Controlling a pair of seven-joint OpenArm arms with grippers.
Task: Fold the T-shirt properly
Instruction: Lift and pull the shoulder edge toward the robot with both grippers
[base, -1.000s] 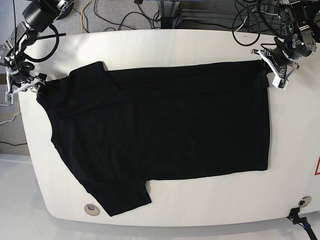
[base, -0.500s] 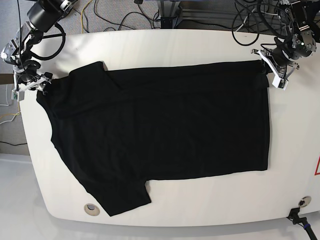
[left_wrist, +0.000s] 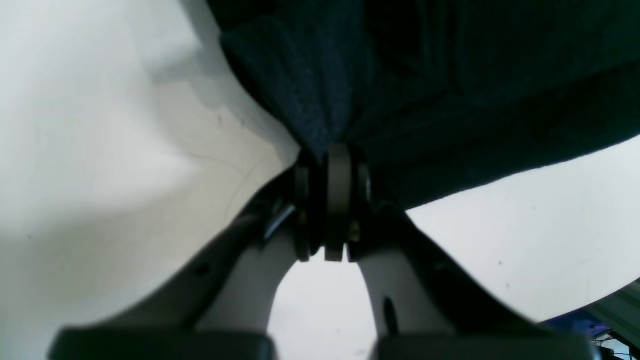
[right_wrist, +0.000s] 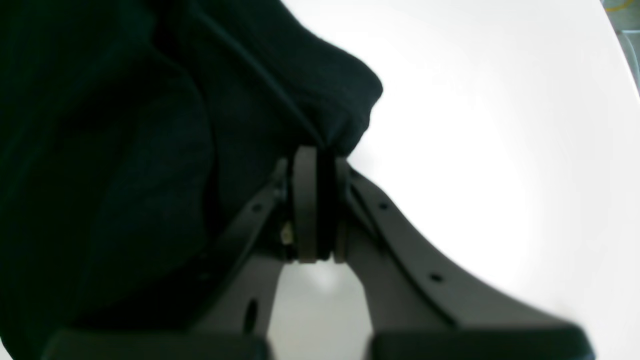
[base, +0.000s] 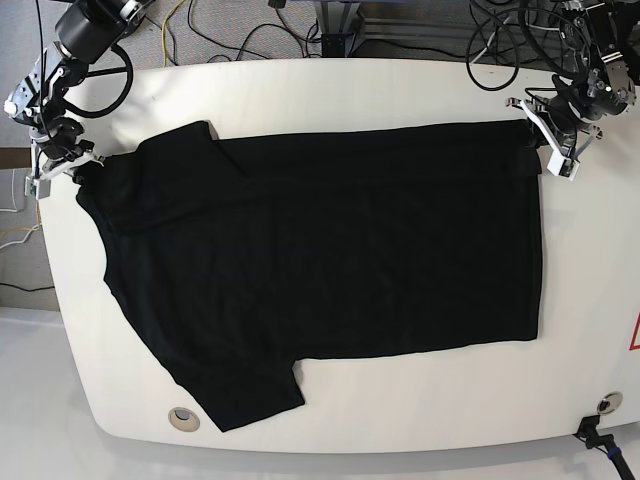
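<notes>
The black T-shirt (base: 320, 250) lies spread flat across the white table (base: 350, 90), with one sleeve at the near left and the hem at the right. No print shows on it. My left gripper (base: 541, 142) is at the shirt's far right corner; in the left wrist view it (left_wrist: 331, 156) is shut on a pinch of the black cloth (left_wrist: 450, 75). My right gripper (base: 78, 166) is at the shirt's far left corner; in the right wrist view it (right_wrist: 318, 153) is closing on a fold of the cloth (right_wrist: 125, 125).
Dark cables (base: 250, 30) lie behind the table's far edge. Two round holes sit near the front edge, one at the left (base: 183, 418) and one at the right (base: 608, 402). Bare white table surrounds the shirt.
My right gripper has shifted a little to the right and away from me, closing on the shirt's left corner. My left gripper and the rest of the shirt have hardly moved.
</notes>
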